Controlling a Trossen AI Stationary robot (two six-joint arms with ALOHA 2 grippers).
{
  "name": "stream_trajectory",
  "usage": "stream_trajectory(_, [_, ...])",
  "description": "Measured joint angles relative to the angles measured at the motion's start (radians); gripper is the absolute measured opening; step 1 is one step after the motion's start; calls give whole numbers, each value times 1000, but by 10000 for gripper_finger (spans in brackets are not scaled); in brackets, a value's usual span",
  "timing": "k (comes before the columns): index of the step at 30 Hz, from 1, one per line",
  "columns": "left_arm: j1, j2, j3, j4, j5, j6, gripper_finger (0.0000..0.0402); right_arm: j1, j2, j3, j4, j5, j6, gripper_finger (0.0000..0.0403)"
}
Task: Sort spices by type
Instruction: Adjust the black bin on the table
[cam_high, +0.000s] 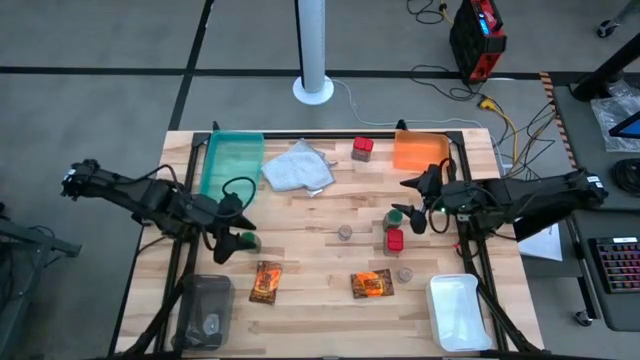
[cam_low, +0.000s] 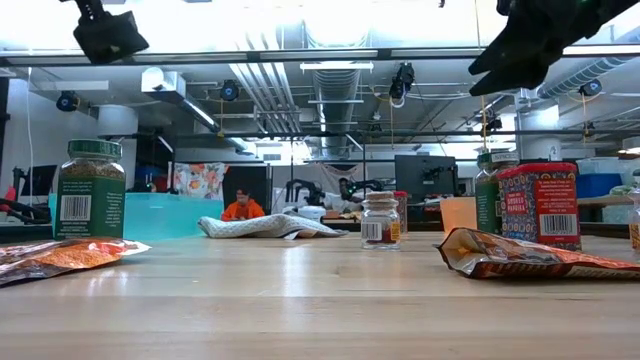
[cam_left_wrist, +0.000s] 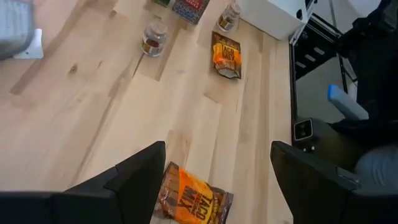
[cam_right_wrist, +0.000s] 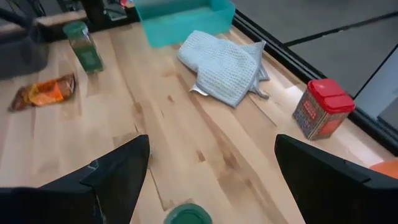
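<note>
The spices stand scattered on the wooden table. There is a green-capped jar (cam_high: 247, 241) at the left and another (cam_high: 397, 216) at the right. One red box (cam_high: 395, 240) sits mid-right and one (cam_high: 362, 149) at the far edge. Two small grey jars (cam_high: 345, 233) (cam_high: 405, 273) and two orange-brown packets (cam_high: 266, 282) (cam_high: 372, 284) lie nearer the front. My left gripper (cam_high: 226, 246) hovers open above the left packet (cam_left_wrist: 193, 200), beside the left jar. My right gripper (cam_high: 415, 207) hovers open over the right jar's cap (cam_right_wrist: 186, 215).
A teal tray (cam_high: 232, 160), a pale grey cloth (cam_high: 298, 168) and an orange tray (cam_high: 420, 150) line the far side. A white tray (cam_high: 460, 312) sits at the near right corner and a clear bin (cam_high: 205, 312) at the near left. A person sits in the room behind.
</note>
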Motion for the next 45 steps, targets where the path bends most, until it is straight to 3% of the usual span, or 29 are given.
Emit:
stream_trajectory(10, [0,154,133,56,5,66,276,0,7,0,5,0,80,338])
stream_trajectory(14, [-7,225,181,116,142,54,276,0,8,0,6,-82,105,338])
stream_trajectory(18, [-46,298,221,64,105,-99,276,3,6,0,13,-178,71,338])
stream_trajectory(24, [-123,421,277,-135,77,-437,276,2,4,0,17,-184,67,338])
stream_trajectory(27, [-166,481,306,-154,76,-568,276,2,6,0,35,-184,56,338])
stream_trajectory(33, [-227,580,383,-203,28,-681,276,2,7,0,67,-183,35,338])
stream_trajectory(38, [-269,669,467,-349,5,-746,276,2,7,0,66,-183,43,338])
stream_trajectory(45, [-310,764,523,-450,-19,-771,276,2,7,0,65,-183,44,338])
